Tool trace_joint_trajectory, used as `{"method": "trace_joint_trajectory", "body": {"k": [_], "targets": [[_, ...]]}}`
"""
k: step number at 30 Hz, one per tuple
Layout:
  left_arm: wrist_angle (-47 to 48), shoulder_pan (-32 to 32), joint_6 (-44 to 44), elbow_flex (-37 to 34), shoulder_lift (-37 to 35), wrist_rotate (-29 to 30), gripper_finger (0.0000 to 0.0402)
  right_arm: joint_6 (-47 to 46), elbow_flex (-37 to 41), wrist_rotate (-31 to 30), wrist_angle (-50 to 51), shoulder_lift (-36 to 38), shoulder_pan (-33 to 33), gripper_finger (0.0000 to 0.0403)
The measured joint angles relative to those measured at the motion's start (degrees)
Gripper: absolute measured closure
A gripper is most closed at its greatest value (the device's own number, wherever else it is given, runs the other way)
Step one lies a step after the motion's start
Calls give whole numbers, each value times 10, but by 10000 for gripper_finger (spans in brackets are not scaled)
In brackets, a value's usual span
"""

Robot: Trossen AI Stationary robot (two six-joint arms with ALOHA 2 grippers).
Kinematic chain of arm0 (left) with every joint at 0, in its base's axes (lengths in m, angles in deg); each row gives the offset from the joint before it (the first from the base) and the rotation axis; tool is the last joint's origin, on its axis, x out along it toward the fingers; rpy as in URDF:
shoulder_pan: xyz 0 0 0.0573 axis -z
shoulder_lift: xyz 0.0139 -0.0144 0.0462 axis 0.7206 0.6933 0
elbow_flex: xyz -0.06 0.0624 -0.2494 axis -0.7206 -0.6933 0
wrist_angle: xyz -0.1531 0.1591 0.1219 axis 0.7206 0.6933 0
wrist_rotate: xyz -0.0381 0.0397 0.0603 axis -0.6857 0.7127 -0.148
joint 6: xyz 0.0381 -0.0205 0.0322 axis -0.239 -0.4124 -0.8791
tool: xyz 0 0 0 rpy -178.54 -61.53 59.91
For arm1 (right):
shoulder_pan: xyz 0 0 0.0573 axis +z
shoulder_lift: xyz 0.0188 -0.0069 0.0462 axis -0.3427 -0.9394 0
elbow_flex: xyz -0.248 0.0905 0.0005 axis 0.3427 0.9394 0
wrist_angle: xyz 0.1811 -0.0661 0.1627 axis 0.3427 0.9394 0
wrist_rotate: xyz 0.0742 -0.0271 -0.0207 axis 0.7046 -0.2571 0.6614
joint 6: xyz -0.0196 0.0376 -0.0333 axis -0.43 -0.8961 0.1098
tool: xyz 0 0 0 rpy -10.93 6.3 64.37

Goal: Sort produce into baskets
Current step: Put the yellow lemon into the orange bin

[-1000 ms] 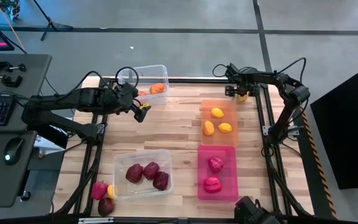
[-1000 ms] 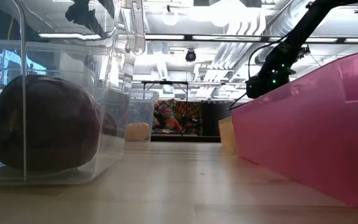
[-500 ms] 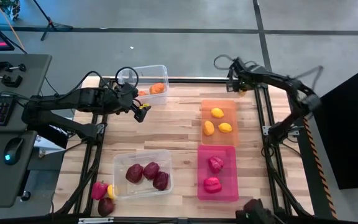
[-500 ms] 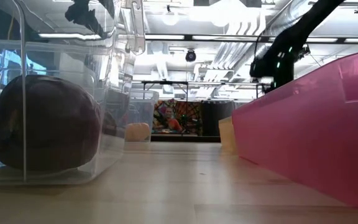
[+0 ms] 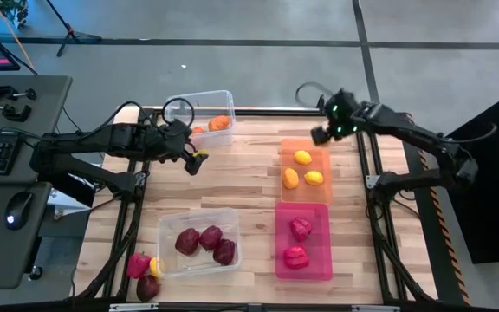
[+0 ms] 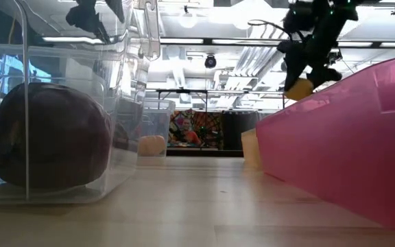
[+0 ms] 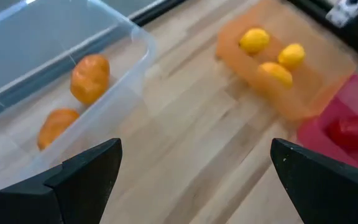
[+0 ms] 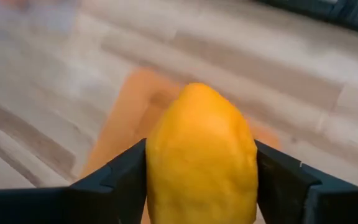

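My right gripper point(image 5: 320, 134) is shut on a yellow lemon-like piece point(image 8: 201, 143), in the air over the far end of the translucent orange bin point(image 5: 286, 147), which holds three yellow pieces. The piece also shows in the low view point(image 6: 299, 88), above the pink bin's rim. My left gripper point(image 5: 195, 158) is open and empty beside the far clear bin point(image 5: 199, 100), which holds two orange pieces point(image 7: 90, 77). The near clear bin point(image 5: 165, 260) holds three maroon pieces. The pink bin point(image 5: 281, 260) holds two pink-red pieces. My right gripper pinches the yellow piece by its two opposite sides point(image 8: 157, 163), one finger point(image 8: 120, 177) on each side. The fingers slant downward, with the piece's pointed end sticking out beyond them. The piece is lifted clear, over the orange bin's far end.
A pink-red piece point(image 5: 137, 264), a yellow piece point(image 5: 154, 267) and a maroon piece point(image 5: 148, 287) lie loose at the table's near left corner. Bare wood shows in the table's middle between the bins. A desk with a keyboard and mouse stands left of the table.
My right gripper has risen from the table's far right corner with the yellow piece and gone a little toward the table's left, over the orange bin's far end. The piece is now lifted clear of the table.
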Motion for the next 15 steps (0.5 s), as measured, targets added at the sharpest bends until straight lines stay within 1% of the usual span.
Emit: {"method": "trace_joint_trajectory", "body": {"k": [3, 6, 8, 12, 15], "targets": [[20, 4, 2, 0, 0, 0, 3, -51, 0, -70, 10, -2, 78, 157], [30, 4, -2, 0, 0, -1, 3, -102, 0, -145, 10, -3, 138, 155], [30, 5, -8, 0, 0, -11, 3, -137, 0, -179, 11, -3, 170, 154], [28, 5, -46, 0, 0, -37, 3, -153, 0, -188, 13, -3, 209, 152], [28, 5, -73, 0, 0, -38, 3, -205, 0, -211, 17, -3, 226, 152]]}}
